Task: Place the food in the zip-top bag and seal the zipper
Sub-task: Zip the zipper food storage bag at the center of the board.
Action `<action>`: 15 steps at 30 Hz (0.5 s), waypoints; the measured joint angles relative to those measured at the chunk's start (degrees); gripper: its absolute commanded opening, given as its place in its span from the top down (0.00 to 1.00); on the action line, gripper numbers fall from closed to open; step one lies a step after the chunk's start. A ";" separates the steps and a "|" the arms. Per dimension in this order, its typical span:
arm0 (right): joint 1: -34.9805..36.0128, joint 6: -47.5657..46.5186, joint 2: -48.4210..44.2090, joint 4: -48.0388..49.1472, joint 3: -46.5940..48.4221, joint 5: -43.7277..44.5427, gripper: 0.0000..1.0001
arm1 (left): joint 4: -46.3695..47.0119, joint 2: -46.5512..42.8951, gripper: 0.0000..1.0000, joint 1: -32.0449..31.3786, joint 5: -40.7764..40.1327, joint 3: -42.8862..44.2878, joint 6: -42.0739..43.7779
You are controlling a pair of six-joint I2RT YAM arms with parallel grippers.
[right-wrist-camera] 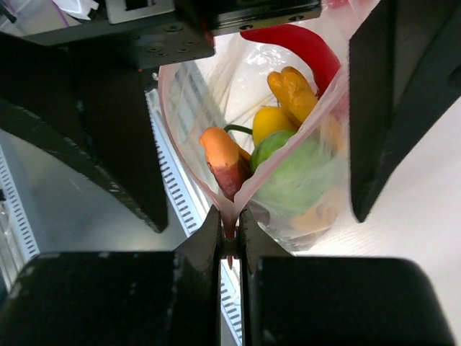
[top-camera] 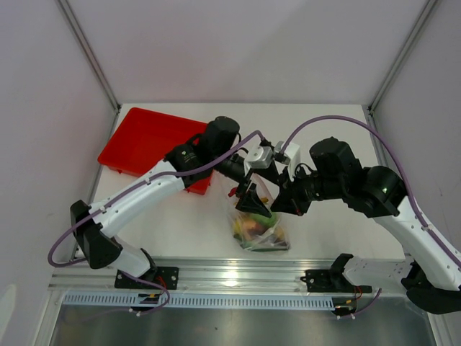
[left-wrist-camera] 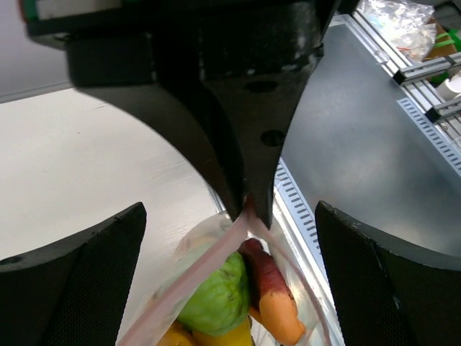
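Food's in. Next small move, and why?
Probably close the left end effector on the pink zipper beside where the right end effector pinches it: food sits inside the zip-top bag, its mouth gapes, and the left jaws stand wide astride it.

Zip-top bag [top-camera: 259, 229] sits front-ctr on table [top-camera: 331, 137], just behind front rail [top-camera: 238, 272], mouth at its rear end. Food [right-wrist-camera: 295, 173] is in the bag. Tray [top-camera: 144, 137] lies back-L, behind & left of bag, apart from it; L arm passes over its front-R corner. The 2 grippers meet over the bag: L gripper [top-camera: 251, 200] above mouth w/ fingers [left-wrist-camera: 79, 281] either side, not touching; R gripper [right-wrist-camera: 230, 241] to the R, clamped on zipper [left-wrist-camera: 205, 261] end.
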 measured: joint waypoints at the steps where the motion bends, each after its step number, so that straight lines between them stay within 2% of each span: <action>1: 0.00 -0.02 0.00 0.00 0.02 0.22 1.00 | -1.09 0.50 0.02 -0.02 0.90 0.85 0.68; 5: 0.02 -0.37 -0.04 0.11 0.48 2.21 1.00 | -4.39 1.51 0.14 -0.17 2.12 2.12 2.27; 6: 0.02 -0.42 -0.07 0.11 0.52 2.58 1.00 | -5.09 1.62 0.22 -0.17 2.08 2.12 2.60; 8: 0.02 -0.28 -0.20 0.09 0.52 3.32 1.00 | -6.32 1.84 0.32 -0.17 1.84 2.16 2.80; 9: 0.02 -0.31 -0.35 0.09 0.52 3.67 1.00 | -6.78 1.92 0.40 -0.17 1.60 2.21 3.08; 15: 0.00 -0.28 -1.22 -0.24 0.57 5.95 1.00 | -10.01 2.93 0.54 0.07 0.09 3.63 3.52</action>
